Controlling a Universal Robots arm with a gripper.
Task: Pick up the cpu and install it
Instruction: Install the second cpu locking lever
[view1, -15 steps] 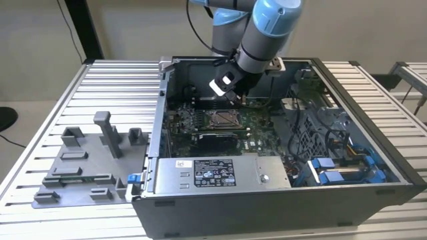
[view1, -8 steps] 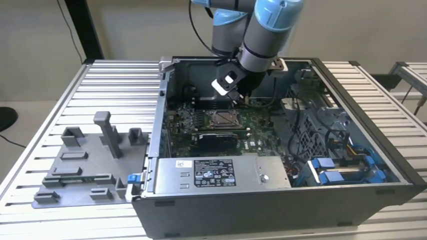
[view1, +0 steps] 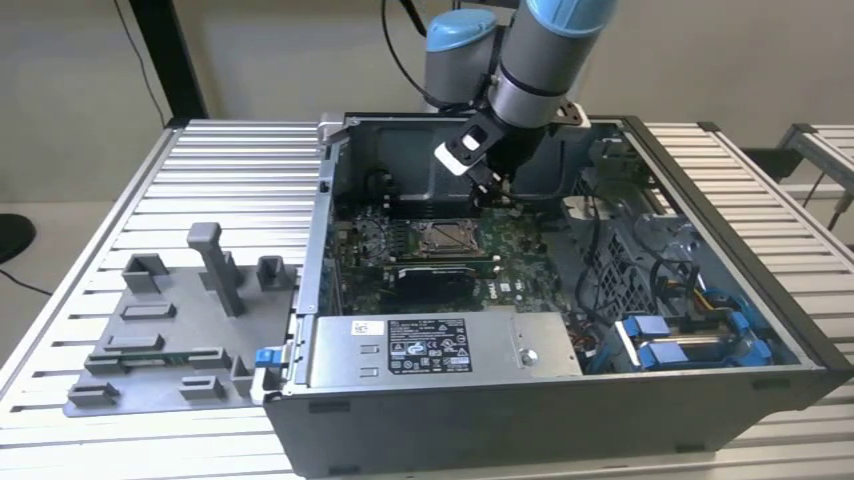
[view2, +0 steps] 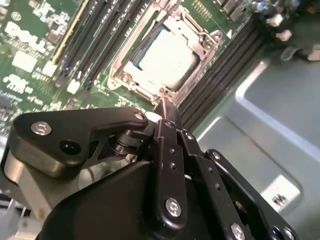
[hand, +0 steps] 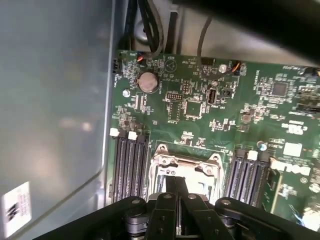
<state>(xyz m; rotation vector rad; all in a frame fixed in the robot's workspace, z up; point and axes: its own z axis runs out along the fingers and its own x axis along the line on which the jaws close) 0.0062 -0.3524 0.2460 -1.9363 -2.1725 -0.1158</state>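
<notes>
The gripper (view2: 165, 112) is hovering inside the open computer case (view1: 747, 395), fingers pressed together and holding nothing. The cpu (view2: 167, 57) is sitting in the motherboard socket (view2: 122, 75), between memory slots (hand: 131, 165), case walls standing close around.

Illegible print on power supply label (view1: 427, 347)

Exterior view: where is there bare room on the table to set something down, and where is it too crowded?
Bare slats lie behind the grey fixture blocks, left of the computer case. Another bare strip runs along the case's right side. Inside the case is crowded: motherboard, cables, and the gripper beside the socket.
</notes>
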